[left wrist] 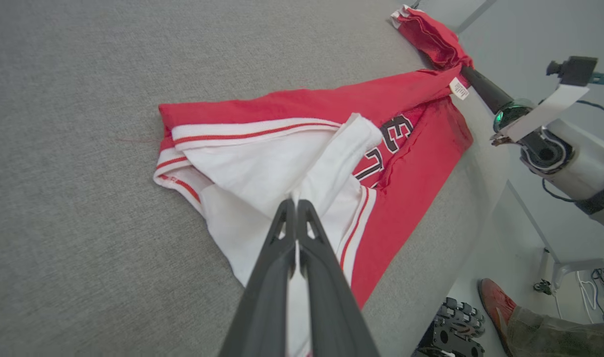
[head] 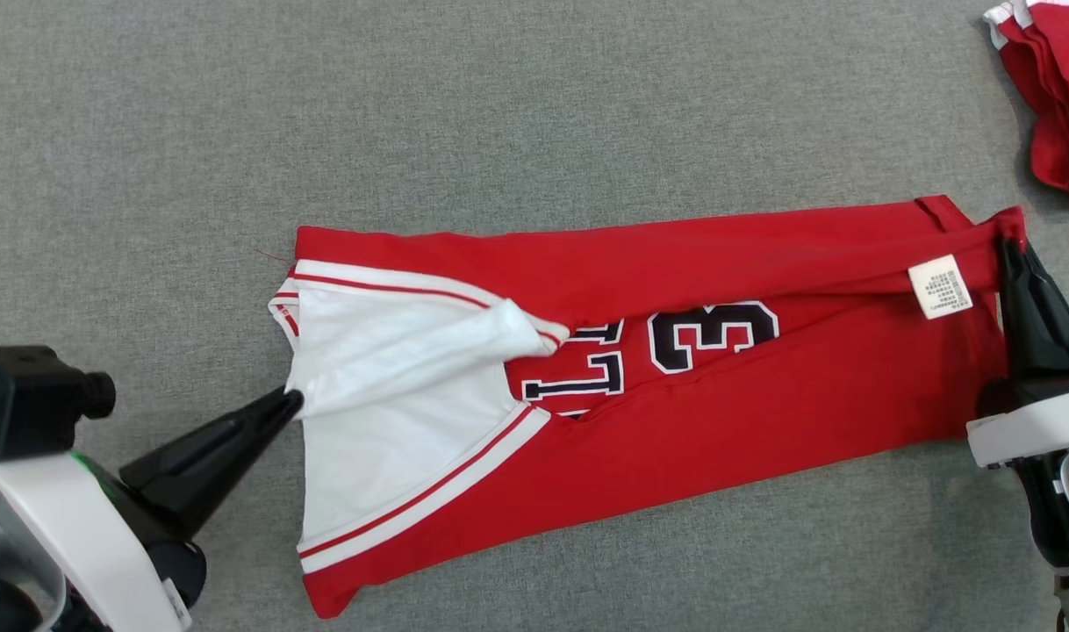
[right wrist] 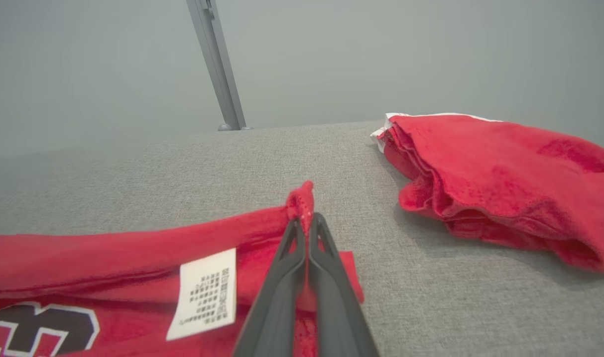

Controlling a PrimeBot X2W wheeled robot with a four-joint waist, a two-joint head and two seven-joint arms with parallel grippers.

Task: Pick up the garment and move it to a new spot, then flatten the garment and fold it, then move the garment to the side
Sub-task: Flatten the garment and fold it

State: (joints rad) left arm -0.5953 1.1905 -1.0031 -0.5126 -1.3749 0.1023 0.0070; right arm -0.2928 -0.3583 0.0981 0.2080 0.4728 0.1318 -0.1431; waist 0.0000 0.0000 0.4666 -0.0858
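Tension is even only if left end effector (head: 291, 405) and right end effector (head: 1014, 247), both clamping the jersey (head: 719, 412), lift together.

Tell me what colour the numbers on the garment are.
The numbers are black, outlined in white; clearest in head view.

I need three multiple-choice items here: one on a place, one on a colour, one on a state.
1. In the head view, the folded red pile lies: A lower left; B upper right; C centre.
2. The digits on the garment are: A yellow; B green; C dark, outlined white.
3. The left gripper is: A shut on the garment's white part; B open above it; C shut on nothing.
Key: B, the pile sits at the top right corner; C, the dark 3 has white edging; A, it pinches white cloth.
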